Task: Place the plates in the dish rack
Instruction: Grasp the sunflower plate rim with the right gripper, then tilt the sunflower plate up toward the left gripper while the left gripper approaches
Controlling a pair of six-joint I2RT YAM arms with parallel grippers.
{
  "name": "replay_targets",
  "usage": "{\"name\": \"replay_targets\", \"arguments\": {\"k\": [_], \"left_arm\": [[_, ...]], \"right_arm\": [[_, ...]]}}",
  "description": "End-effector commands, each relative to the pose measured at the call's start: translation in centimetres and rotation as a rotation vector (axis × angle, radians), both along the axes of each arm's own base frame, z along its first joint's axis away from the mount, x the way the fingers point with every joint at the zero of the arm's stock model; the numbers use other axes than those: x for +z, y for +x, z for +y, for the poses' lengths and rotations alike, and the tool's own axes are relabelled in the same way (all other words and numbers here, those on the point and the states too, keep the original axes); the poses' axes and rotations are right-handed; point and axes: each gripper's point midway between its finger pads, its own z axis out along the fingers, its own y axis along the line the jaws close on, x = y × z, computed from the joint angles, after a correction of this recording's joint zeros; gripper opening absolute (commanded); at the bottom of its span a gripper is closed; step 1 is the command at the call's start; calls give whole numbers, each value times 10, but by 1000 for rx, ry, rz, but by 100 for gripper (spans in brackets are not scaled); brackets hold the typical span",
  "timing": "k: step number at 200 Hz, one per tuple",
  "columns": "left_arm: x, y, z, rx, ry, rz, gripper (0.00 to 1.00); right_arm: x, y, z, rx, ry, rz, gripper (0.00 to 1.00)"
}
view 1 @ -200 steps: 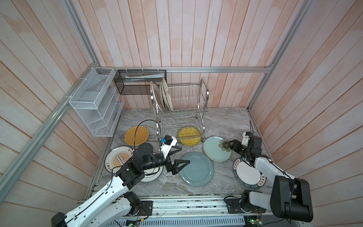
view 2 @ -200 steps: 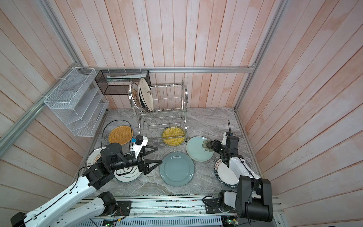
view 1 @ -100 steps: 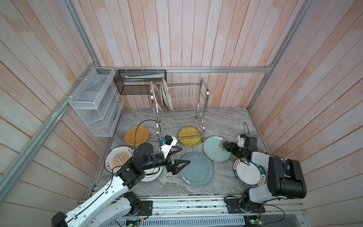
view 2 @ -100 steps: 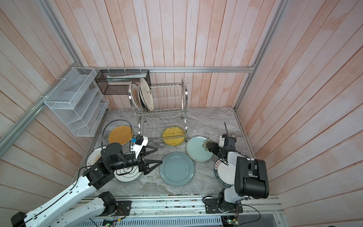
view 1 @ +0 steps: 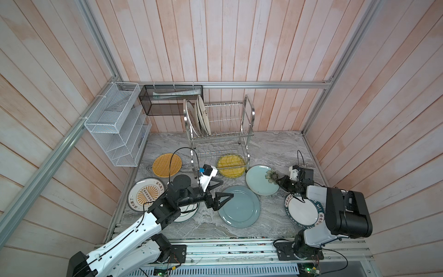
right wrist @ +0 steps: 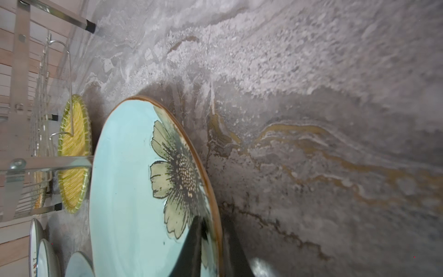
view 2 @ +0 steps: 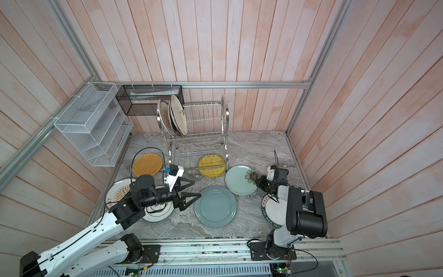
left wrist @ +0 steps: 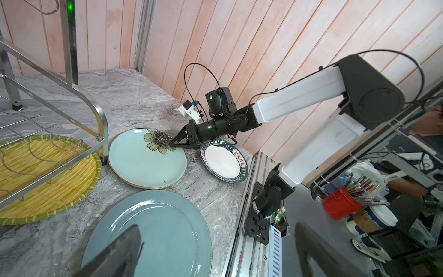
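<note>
The pale celadon plate with a flower print lies on the marble. My right gripper is shut on its rim at the flower, one finger above and one below. My left gripper hangs open and empty over the left edge of the grey-blue plate. The dish rack stands at the back with three plates upright at its upper left end.
Flat on the marble lie a yellow woven plate, another under the rack, a sunburst plate, a teal-rim plate under the right arm, and a white plate under the left arm. A white mesh organiser and black basket hang on the walls.
The right gripper has closed on the celadon plate's rim, and the right arm's upper body has swung in over the teal-rim plate. The left arm has moved only slightly.
</note>
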Motion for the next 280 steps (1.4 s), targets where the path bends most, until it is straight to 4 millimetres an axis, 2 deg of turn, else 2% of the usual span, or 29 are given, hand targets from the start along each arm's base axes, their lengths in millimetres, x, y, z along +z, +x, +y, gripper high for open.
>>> {"name": "replay_targets", "arguments": {"k": [1,9,81,117,155,181,227,255,256,280], "left_arm": [[7,6,3,42,-44,3,100],[6,7,3,47,-43,8,100],[6,18,7,124,-73,57,100],[-4,28,6,172,-97,117,100],[-17,40,0,224,-105,192,100],[-29,46,-8,276,-126,257,100],[-57,57,-32,382,-163,420,100],[-69,65,-45,481,-142,472,99],[-70,61,-49,469,-138,475,98],[-78,62,-59,517,-136,523,93]], "right_arm": [[5,-8,4,17,-26,-10,3],[9,-8,2,10,-35,-19,0],[54,-7,-16,-87,-74,-117,0],[73,-12,-28,-166,-60,-150,0],[110,-17,-31,-222,16,-230,0],[140,-23,-18,-210,121,-299,0],[178,-41,17,-128,281,-362,0],[187,-52,54,-53,314,-365,0],[187,-52,55,-50,316,-365,0],[193,-58,74,-6,353,-372,0]]}}
